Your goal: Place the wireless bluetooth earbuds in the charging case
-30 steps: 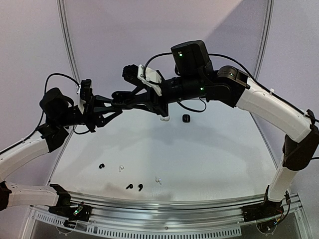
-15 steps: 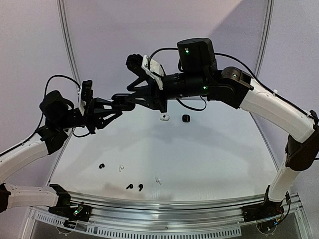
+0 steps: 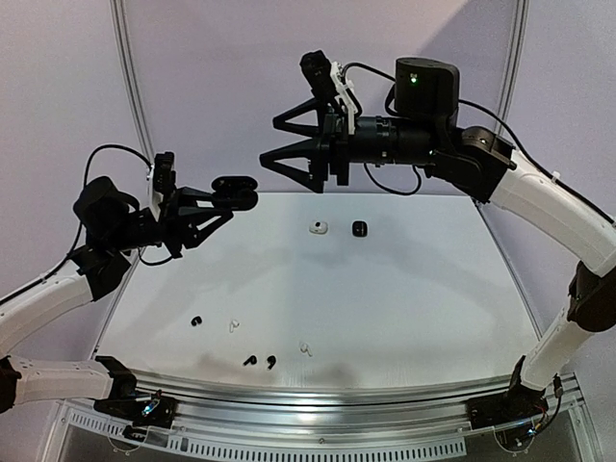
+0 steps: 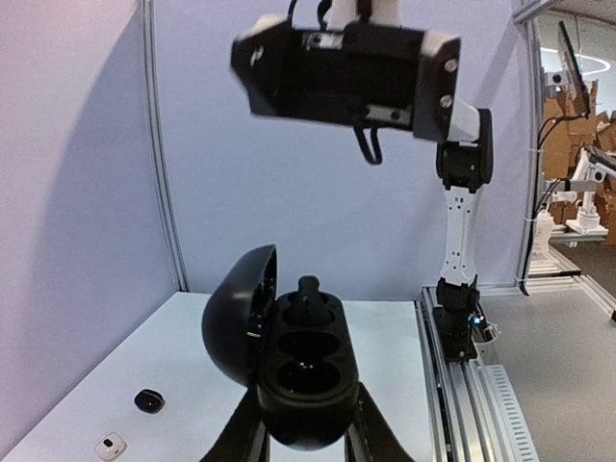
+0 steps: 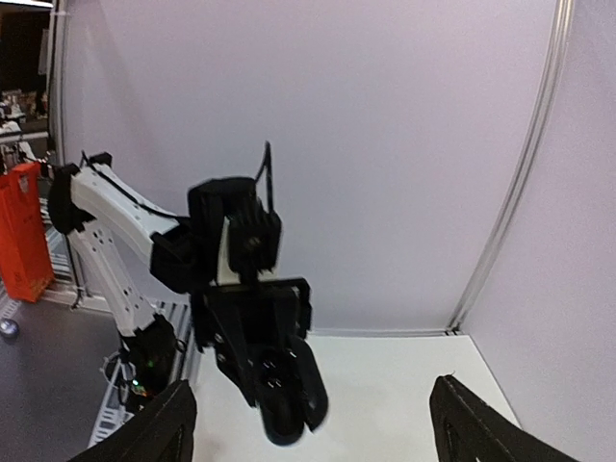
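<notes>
My left gripper [image 3: 223,195] is shut on a black charging case [image 3: 236,190] and holds it in the air with the lid swung open. In the left wrist view the case [image 4: 303,385] shows one black earbud [image 4: 308,294] seated in its far slot; the near slot holds nothing. My right gripper [image 3: 272,142] hangs open and empty, up and to the right of the case, apart from it. Loose earbuds lie near the table's front: black ones [image 3: 196,320] [image 3: 250,361] [image 3: 270,362] and white ones [image 3: 232,325] [image 3: 305,348].
A small white case [image 3: 317,227] and a small black case [image 3: 359,228] sit at the back of the white table [image 3: 404,308]. A metal rail [image 3: 337,395] runs along the front edge. Walls enclose the back and both sides.
My right gripper has opened and pulled back up and to the right, away from the charging case. The left gripper still holds the case in about the same place.
</notes>
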You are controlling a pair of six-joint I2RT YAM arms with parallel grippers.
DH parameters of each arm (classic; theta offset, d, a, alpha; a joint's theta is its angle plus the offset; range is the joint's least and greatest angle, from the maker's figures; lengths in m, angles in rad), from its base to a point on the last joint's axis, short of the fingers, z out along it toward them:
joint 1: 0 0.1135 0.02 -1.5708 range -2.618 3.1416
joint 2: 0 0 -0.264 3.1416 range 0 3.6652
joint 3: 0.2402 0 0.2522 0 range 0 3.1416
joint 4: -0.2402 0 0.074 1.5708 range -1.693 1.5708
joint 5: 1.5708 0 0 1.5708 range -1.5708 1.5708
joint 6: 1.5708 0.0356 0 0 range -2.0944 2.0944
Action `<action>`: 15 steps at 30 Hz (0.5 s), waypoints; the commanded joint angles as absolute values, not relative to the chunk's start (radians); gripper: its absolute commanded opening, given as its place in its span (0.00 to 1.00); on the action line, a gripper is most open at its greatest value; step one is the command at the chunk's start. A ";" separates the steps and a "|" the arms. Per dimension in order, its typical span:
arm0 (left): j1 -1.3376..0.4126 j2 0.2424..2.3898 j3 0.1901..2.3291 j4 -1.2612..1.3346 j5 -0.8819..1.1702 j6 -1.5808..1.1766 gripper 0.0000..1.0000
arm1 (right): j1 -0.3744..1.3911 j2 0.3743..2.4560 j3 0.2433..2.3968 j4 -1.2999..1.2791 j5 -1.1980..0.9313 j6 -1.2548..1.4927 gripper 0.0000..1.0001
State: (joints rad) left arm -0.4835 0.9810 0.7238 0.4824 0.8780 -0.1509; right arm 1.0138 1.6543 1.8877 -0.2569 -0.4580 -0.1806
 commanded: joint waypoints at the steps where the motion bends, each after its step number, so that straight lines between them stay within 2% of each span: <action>1: -0.474 0.969 0.733 0.577 0.876 -0.223 0.00 | 0.990 1.641 1.791 -0.202 -0.506 -0.064 0.87; 8: -0.476 0.981 0.784 0.632 0.889 -0.278 0.00 | 0.991 1.676 1.726 -0.033 -0.570 0.053 0.81; 15: -0.492 0.993 0.820 0.666 0.880 -0.309 0.00 | 0.991 1.718 1.745 -0.009 -0.608 0.094 0.62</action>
